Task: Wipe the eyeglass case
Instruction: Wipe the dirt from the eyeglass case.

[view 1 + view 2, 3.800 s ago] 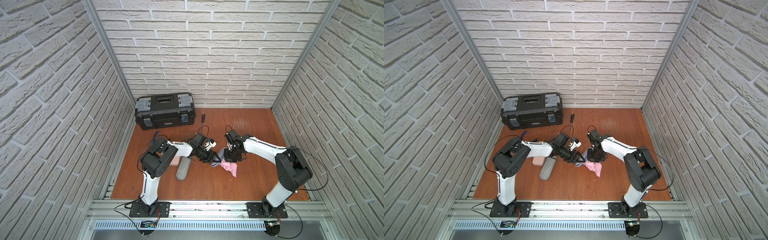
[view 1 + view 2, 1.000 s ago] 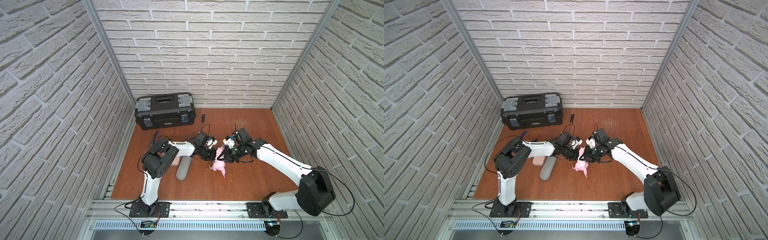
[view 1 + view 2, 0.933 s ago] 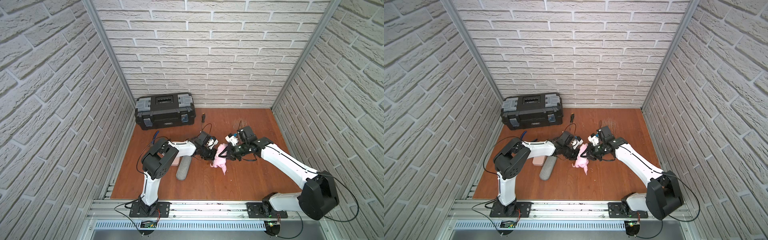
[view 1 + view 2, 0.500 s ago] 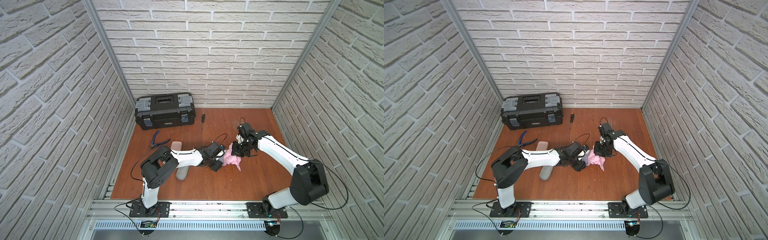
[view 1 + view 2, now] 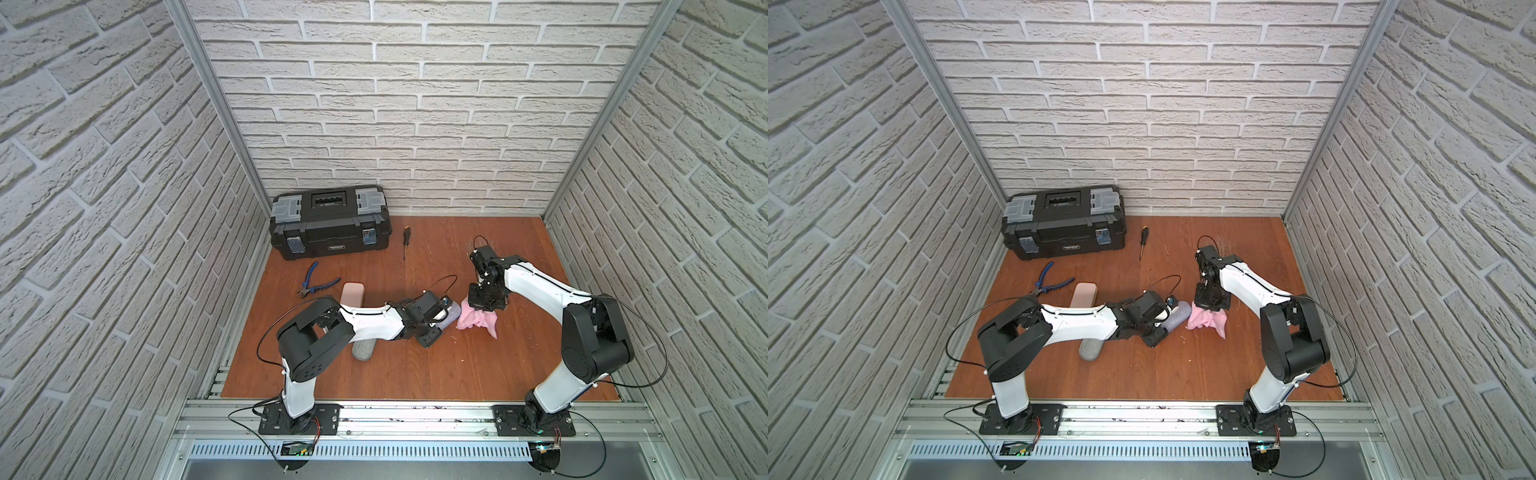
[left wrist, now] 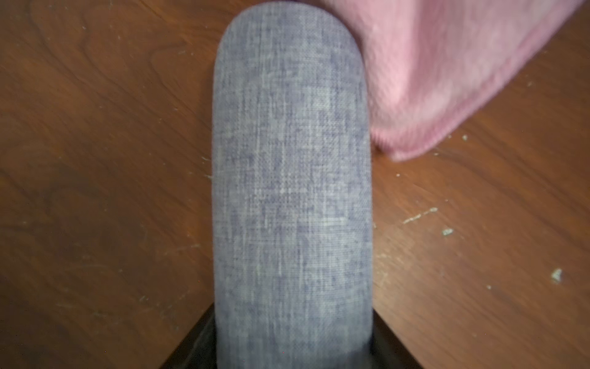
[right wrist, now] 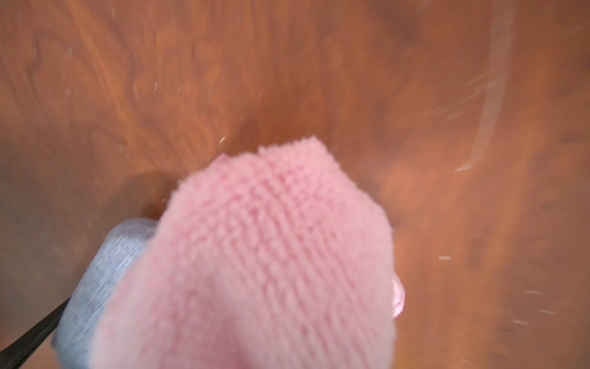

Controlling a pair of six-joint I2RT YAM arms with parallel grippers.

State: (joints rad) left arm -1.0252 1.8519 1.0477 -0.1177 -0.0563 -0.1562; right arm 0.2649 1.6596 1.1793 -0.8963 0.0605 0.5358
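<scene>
Left gripper (image 5: 437,321) clamps the blue-grey eyeglass case (image 6: 292,191); right gripper (image 5: 482,306) pinches the pink cloth (image 5: 478,322) at the case's far end, so strokes may miss.

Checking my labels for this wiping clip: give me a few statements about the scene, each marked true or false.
1. The left end effector grips a blue-grey eyeglass case. True.
2. The right end effector holds a green sponge. False: it holds a pink cloth.
3. The cloth touches the held case. True.
4. The toolbox stands open. False: its lid is shut.
5. The pliers lie inside the toolbox. False: they lie on the table in front of it.
</scene>
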